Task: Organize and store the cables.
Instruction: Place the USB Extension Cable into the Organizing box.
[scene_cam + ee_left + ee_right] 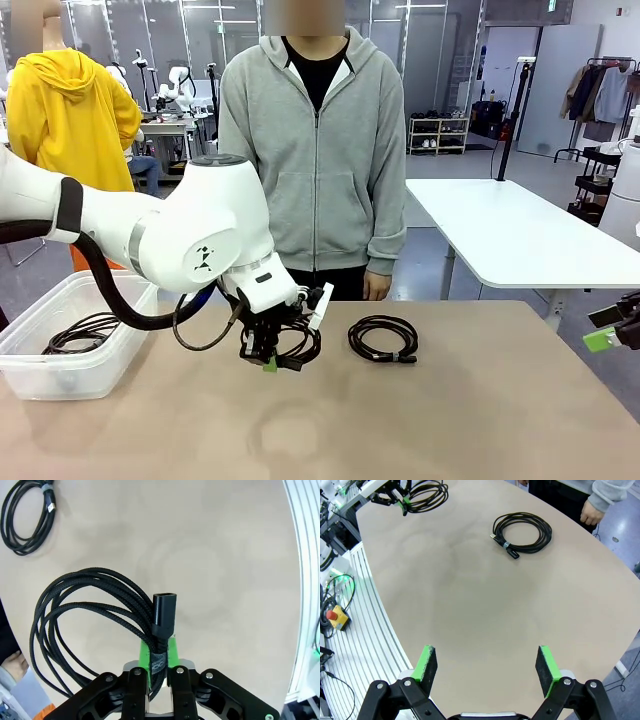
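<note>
Left claw (159, 672) is clamped on a coiled cable (90, 615) at its tie; lift it higher on the way to the clear bin (70, 350) so you clear its rim before releasing.

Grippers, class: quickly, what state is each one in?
Left gripper: closed on a coiled black cable.
Right gripper: open, holding nothing.
</note>
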{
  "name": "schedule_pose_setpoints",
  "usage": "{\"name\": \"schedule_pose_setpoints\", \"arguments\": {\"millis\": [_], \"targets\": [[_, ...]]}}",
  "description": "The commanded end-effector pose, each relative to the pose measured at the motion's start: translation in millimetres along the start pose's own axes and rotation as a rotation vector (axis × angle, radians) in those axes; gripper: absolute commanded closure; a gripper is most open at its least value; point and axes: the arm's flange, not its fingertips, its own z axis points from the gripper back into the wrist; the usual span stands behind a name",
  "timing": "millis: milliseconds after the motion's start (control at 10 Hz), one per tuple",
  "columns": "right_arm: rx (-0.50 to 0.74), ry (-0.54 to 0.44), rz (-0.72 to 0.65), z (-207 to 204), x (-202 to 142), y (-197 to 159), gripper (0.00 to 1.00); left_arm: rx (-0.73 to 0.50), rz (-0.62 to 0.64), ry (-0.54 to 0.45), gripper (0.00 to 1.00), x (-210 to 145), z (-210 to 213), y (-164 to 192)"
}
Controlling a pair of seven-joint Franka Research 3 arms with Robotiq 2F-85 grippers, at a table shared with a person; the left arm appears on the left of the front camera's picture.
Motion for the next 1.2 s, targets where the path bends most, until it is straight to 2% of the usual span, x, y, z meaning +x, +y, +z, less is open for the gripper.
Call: {"name": "schedule_pose_setpoints", "arguments": {"millis": [0,100,300,600,800,1100], "targets": [[0.006,0.01,0.01,2,-2,2,0.0,0.017,0.0,-0.004,1.0,-1,1,-2],[0.006,0.01,0.01,2,-2,2,0.0,0.0,0.0,0.0,0.85,0,0,0],[0.006,0.01,0.01,2,-2,2,0.0,-0.026,0.066,0.018,0.85,-40,35,16],[0.006,0.01,0.01,2,-2,2,0.0,0.076,0.233,-0.076,0.85,-127,112,28],[0.006,0.01,0.01,2,-2,2,0.0,0.156,0.393,-0.072,0.85,-183,128,31],[0.006,0.01,0.01,2,-2,2,0.0,0.231,0.622,-0.152,0.85,-259,137,26]]}}
